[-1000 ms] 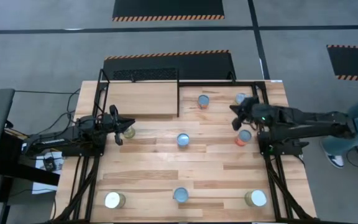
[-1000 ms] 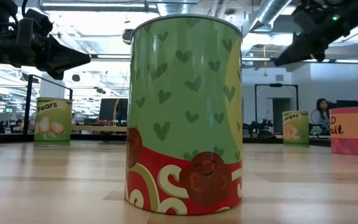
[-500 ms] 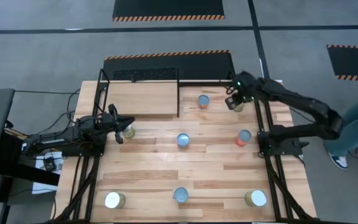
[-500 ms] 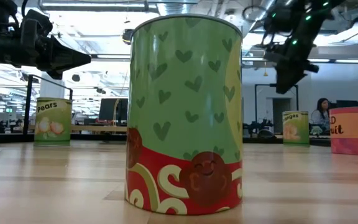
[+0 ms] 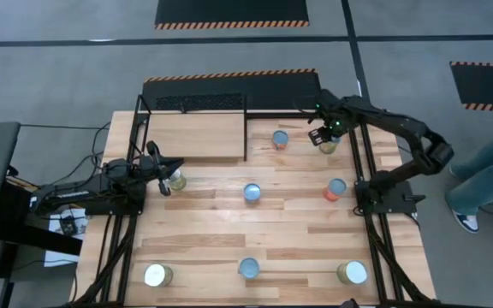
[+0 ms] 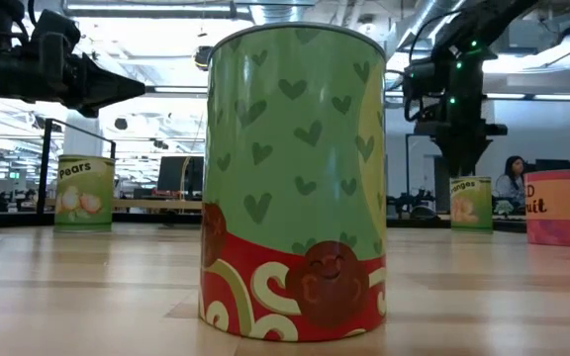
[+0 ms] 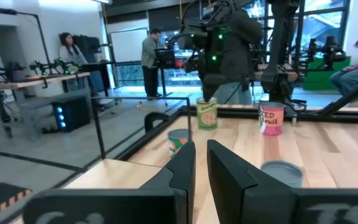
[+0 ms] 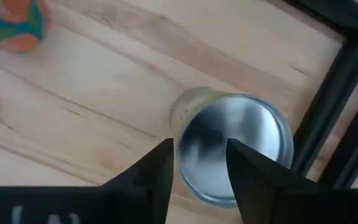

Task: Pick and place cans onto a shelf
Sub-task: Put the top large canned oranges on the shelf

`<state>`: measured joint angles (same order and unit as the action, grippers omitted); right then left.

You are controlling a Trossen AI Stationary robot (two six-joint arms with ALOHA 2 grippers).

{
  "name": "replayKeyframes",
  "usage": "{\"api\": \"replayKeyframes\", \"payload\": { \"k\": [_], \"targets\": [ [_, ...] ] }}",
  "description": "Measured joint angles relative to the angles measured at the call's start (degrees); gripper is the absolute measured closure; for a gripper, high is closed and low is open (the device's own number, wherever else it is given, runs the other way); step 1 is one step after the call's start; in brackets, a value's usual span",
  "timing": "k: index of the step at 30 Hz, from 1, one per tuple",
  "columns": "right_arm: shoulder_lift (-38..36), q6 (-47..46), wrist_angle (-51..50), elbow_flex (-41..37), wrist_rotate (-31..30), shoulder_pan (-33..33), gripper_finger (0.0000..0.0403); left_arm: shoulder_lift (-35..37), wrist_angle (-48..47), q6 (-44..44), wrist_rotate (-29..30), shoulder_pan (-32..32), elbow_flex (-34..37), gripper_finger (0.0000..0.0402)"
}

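High view: a wooden tabletop (image 5: pixel 272 218) with eight cans and two dark arms.
Shelf (image 5: pixel 197 135): light board in black rails at the tabletop's far left corner, with no can on it.
Right gripper (image 5: pixel 324 136): directly above a yellow-green can (image 5: pixel 329 145) near the far right corner, fingers spread apart, gripping nothing.
Left gripper (image 5: pixel 163 174): at the left edge beside another can (image 5: pixel 177 180); fingers nearly closed, empty.
Other cans: three along the near edge, three mid-table.

right claw (image 5: pixel 323 137) over yellow-green can (image 5: pixel 329 145) | left claw (image 5: pixel 163 175) beside can (image 5: pixel 177 180)
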<state>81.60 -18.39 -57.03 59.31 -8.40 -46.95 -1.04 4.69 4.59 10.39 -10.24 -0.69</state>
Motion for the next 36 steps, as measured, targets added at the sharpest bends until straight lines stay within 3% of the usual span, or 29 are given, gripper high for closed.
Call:
{"api": "replayKeyframes", "payload": {
  "k": [21, 29, 36],
  "targets": [
    [3.4, 0.9, -0.4, 3.0, 0.2, 2.6, 0.0387, 0.0, -1.3, -2.2, 0.4, 0.0, 0.0, 0.037],
    [2.2, 1.1, -5.4, 15.5, -0.6, 10.5, 0.0393, 0.0, -1.4, -2.3, -1.0, 0.0, 0.0, 0.037],
    [2.2, 2.8, -1.9, 30.6, -0.9, 18.3, 0.0393, 0.0, -1.3, -2.4, -1.0, 0.0, 0.0, 0.037]
  ]
}}
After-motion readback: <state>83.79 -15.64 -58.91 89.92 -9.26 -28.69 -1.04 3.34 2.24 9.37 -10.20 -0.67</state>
